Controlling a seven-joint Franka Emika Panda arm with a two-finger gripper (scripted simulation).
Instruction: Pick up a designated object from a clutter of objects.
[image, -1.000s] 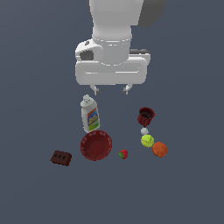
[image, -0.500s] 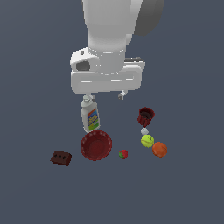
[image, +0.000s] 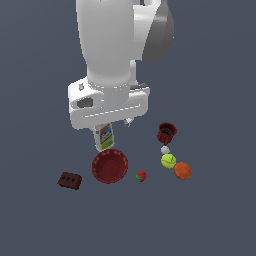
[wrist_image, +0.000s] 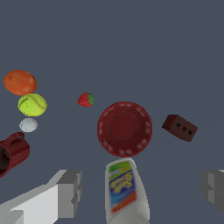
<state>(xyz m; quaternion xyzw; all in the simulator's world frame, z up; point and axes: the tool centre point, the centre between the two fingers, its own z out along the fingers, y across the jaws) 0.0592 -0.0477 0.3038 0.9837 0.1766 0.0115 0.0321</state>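
Observation:
The designated object, a small dark red-brown brick (image: 69, 180) with a row of round holes, lies alone at the exterior view's left, beside the red bowl (image: 109, 166). It also shows in the wrist view as the brick (wrist_image: 180, 127). My gripper (wrist_image: 140, 190) hangs high above the clutter, open, with nothing between its fingers. The white bottle (wrist_image: 124, 192) stands below the gap. In the exterior view the white hand (image: 107, 107) hides the bottle's top, and only one fingertip (image: 128, 121) shows under it. The brick is well off to one side of the gripper.
A dark red cup (image: 166, 133) stands at the exterior view's right, with a small white ball (image: 165, 149), a yellow-green ball (image: 168, 161) and an orange ball (image: 182, 171) in front of it. A strawberry (image: 141, 176) lies beside the bowl.
The hand has come down and shifted toward the exterior view's left, and now covers the bottle's top. None of the objects has moved.

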